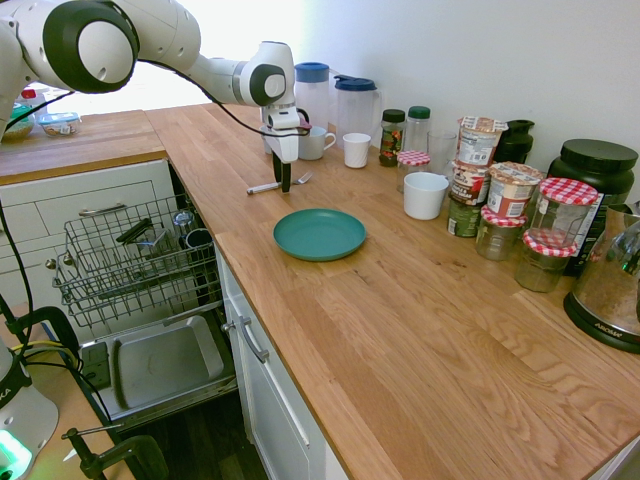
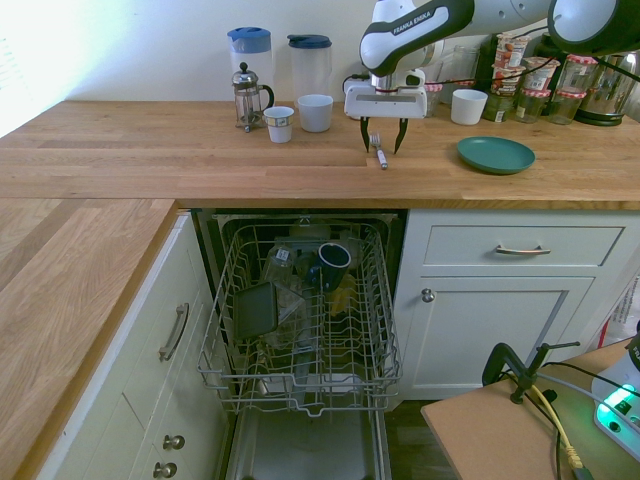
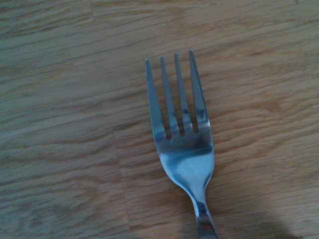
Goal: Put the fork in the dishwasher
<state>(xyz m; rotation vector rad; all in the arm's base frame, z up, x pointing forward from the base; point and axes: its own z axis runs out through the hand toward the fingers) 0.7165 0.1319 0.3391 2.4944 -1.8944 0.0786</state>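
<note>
The Franka two-finger gripper [image 2: 382,152] has its fingers parted, one on each side of the four-tined table fork [image 2: 379,151], which lies ungripped on the wooden countertop [image 1: 400,300] between them. Just beside the gripper is the teal plate [image 1: 320,234]; below is the open dishwasher [image 2: 305,330].

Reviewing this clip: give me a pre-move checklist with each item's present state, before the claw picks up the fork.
1. Claw open, fingers apart: ok
2. Fork between the fingers in the second exterior view: ok
3. Fork lying flat on the counter: ok
4. Dishwasher rack pulled out: ok
5. Fork clear of the green plate: ok
6. Fingertips low enough to grip the handle: cannot tell
</note>
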